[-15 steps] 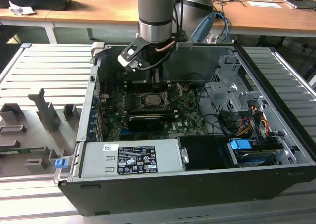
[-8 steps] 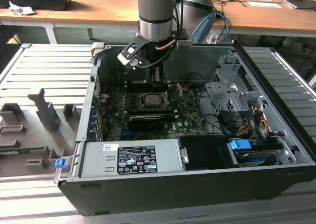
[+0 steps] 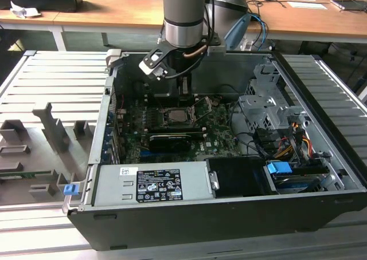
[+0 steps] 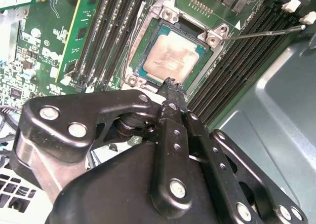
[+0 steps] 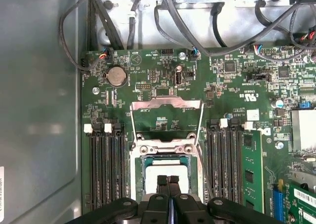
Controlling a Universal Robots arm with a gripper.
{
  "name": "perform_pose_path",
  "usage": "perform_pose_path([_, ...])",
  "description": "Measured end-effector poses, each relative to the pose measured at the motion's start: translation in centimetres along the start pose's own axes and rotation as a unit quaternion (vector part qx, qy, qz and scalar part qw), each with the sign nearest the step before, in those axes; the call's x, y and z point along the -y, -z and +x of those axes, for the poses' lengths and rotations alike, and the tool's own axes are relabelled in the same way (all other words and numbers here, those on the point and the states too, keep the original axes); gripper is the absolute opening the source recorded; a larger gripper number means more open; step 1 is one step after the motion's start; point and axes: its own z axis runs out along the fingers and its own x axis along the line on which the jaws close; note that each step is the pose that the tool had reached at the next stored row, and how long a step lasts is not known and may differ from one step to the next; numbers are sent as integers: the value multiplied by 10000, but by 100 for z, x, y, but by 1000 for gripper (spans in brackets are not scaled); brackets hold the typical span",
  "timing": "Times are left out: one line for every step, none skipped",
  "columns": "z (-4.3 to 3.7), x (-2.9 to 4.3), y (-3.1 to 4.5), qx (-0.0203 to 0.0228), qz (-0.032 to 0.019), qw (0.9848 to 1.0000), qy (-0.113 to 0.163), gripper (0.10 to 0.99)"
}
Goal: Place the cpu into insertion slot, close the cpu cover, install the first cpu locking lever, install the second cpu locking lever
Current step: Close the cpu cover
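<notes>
Hovering over the insertion slot (image 4: pixel 159 13), your pincer (image 5: pixel 168 178) had its two fingers pressed together with nothing between them. The tips were at one edge of the cpu (image 4: pixel 170 58); I could not tell whether they touched it. The cpu lay flat inside the slot, so that part looked done. The cpu cover (image 5: pixel 166 104) was swung open on the side of the slot toward the coin battery (image 5: pixel 117 76), green board showing through its window. One locking lever (image 4: pixel 269 32) stuck out free from the slot's corner, across the memory slots (image 4: pixel 237 61).

I judged the cover to be the step in hand. You would have done well to keep the closed tips off the chip's face and to meet the cover at its outer bar, pushing evenly so the frame did not twist on its hinge.

Room was tight. Memory slots flanked the insertion slot on two sides, the case wall (image 5: pixel 39 110) rose beyond one bank, and cables (image 5: pixel 173 12) hung past the battery. Straight up from the slot the way looked open.
</notes>
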Motion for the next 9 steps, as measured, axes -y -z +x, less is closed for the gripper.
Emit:
perform_pose_path([0,-2,3,1,0,10000,4,106])
perform_pose_path([0,-3,6,1,1,10000,6,106])
perform_pose_path([1,-5,10,1,1,10000,8,106])
perform_pose_path([3,-7,12,1,1,10000,9,106])
perform_pose_path([4,-13,16,0,1,10000,11,106])
perform_pose_path([4,-20,17,0,1,10000,12,106])
perform_pose_path([4,-31,18,0,1,10000,13,106])
perform_pose_path([5,-45,17,0,1,10000,16,106])
perform_pose_path([5,-62,16,0,1,10000,17,106])
